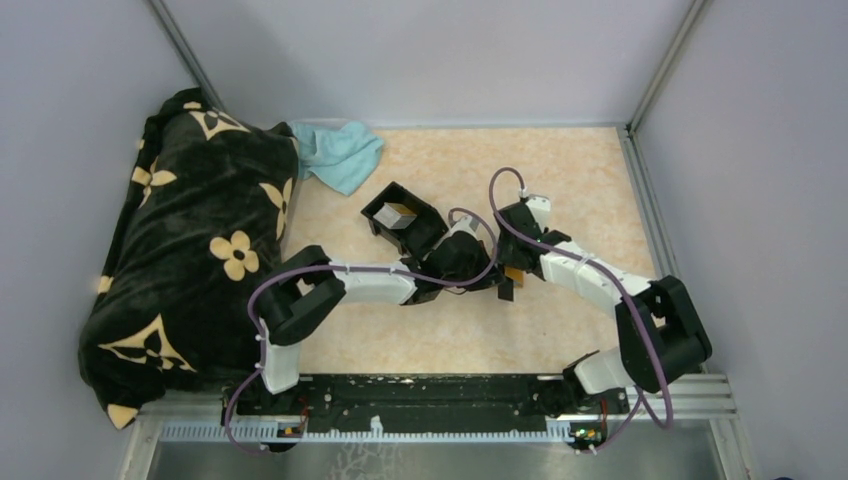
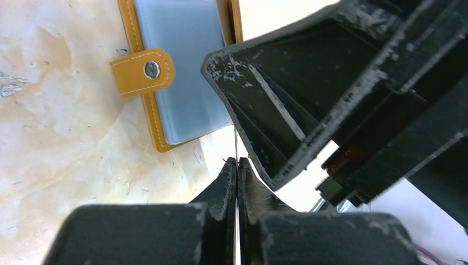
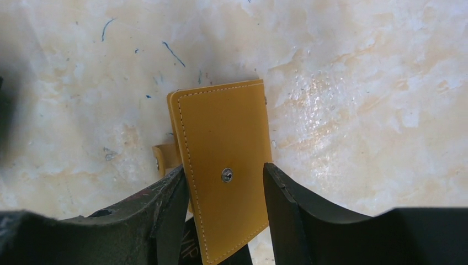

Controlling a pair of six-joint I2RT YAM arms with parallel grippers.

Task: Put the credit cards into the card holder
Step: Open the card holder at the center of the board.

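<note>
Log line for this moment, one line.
left gripper: shut on credit card, edge-on | right gripper: closing on card holder cover | card: not inserted

Marbled work booth, walled on three sides

A beige-and-cream marbled bench (image 1: 580,180) sits between plain grey-lilac walls (image 1: 420,50) joined by slim aluminium corner posts (image 1: 660,60). A black plush blanket with cream flowers (image 1: 190,230) is heaped at the left, with a crumpled teal cloth (image 1: 340,155) beside it. The light is soft and even.
</note>
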